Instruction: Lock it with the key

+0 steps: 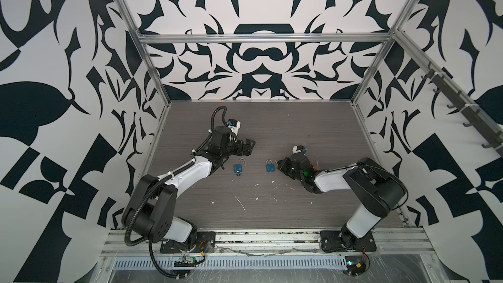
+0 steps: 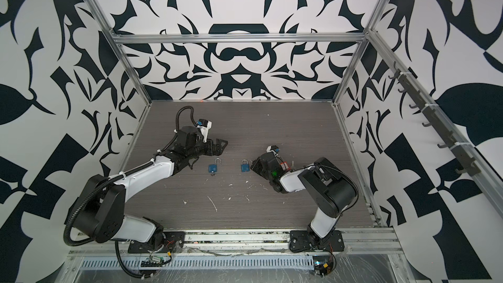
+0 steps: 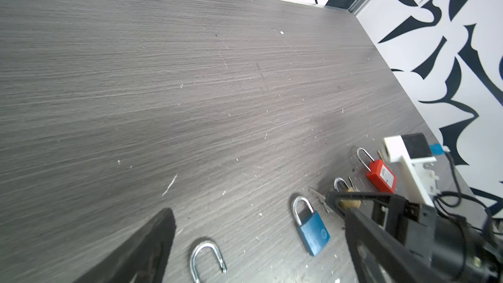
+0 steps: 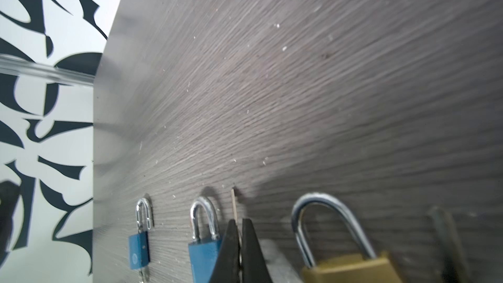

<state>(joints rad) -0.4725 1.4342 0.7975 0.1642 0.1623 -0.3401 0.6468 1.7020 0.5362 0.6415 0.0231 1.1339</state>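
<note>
Two blue padlocks lie mid-table in both top views. The left padlock [image 1: 238, 168] has its shackle [image 3: 207, 255] swung open and a key [image 1: 239, 175] in its base. The right padlock [image 1: 270, 167] [image 3: 313, 230] has its shackle down. My left gripper [image 1: 249, 148] [image 3: 258, 213] hovers open and empty just behind the open padlock. My right gripper [image 1: 278, 162] [image 4: 239, 224] is shut on a thin silver key [image 4: 234, 202] [image 3: 318, 200], its tip right beside the closed blue padlock [image 4: 204, 254].
A brass padlock [image 4: 351, 268] [image 3: 348, 200] and a red padlock [image 3: 381, 176] lie beside the right gripper, mostly hidden under that arm in both top views. White scraps [image 1: 241, 204] litter the front of the table. Patterned walls [image 1: 81, 132] close in three sides.
</note>
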